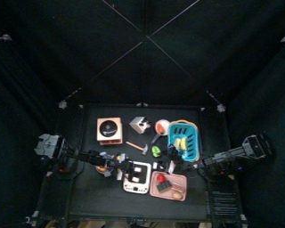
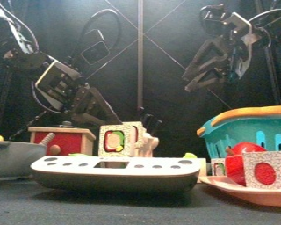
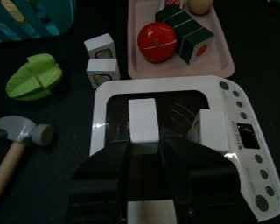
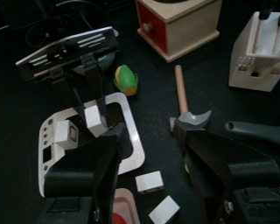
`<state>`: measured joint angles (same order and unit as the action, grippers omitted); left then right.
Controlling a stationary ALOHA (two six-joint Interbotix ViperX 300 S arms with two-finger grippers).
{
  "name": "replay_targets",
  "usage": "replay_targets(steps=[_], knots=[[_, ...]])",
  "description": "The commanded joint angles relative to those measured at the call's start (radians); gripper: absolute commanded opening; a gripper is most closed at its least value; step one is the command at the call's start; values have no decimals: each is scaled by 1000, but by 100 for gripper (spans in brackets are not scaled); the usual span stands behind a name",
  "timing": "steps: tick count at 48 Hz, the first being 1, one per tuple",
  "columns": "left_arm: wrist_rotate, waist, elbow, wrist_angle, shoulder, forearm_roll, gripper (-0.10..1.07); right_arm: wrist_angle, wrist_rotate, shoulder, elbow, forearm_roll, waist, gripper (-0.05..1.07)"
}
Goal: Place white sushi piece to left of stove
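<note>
The stove [image 3: 230, 109] is a flat white panel with black patches, lying mid-table [image 1: 136, 175] right under my left gripper [image 3: 145, 149]. The white sushi piece [image 3: 140, 119], a small white lump, shows over the stove's black face just ahead of that gripper's tips. The right wrist view shows the same lump [image 4: 94, 117] between the left gripper's two fingers, near the middle of the stove's [image 4: 60, 162] far edge. The jaws stand apart on either side of it. Whether they touch it I cannot tell. My right gripper [image 4: 152, 140] hangs open over the table's right side [image 1: 208, 163].
A pink tray [image 3: 224, 63] with red and green toy food lies just right of the stove. Two white blocks [image 3: 101, 57], a green piece [image 3: 35, 74] and a toy hammer [image 3: 20, 140] lie behind the stove. An orange box [image 1: 109, 129] and a teal basket [image 1: 184, 140] stand further back.
</note>
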<state>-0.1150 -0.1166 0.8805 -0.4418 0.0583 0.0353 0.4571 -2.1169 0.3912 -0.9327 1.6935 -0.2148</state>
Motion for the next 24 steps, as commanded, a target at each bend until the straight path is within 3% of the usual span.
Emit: replay_targets(steps=[1, 15, 24], knots=[[0, 3, -5, 20, -43, -2, 57, 3, -2, 11, 9, 3, 2, 84], [6, 3, 2, 245, -230, 8, 56, 3, -2, 11, 11, 3, 2, 84], [6, -23, 28, 307, -327, 121, 56, 3, -2, 9, 9, -8, 2, 84]])
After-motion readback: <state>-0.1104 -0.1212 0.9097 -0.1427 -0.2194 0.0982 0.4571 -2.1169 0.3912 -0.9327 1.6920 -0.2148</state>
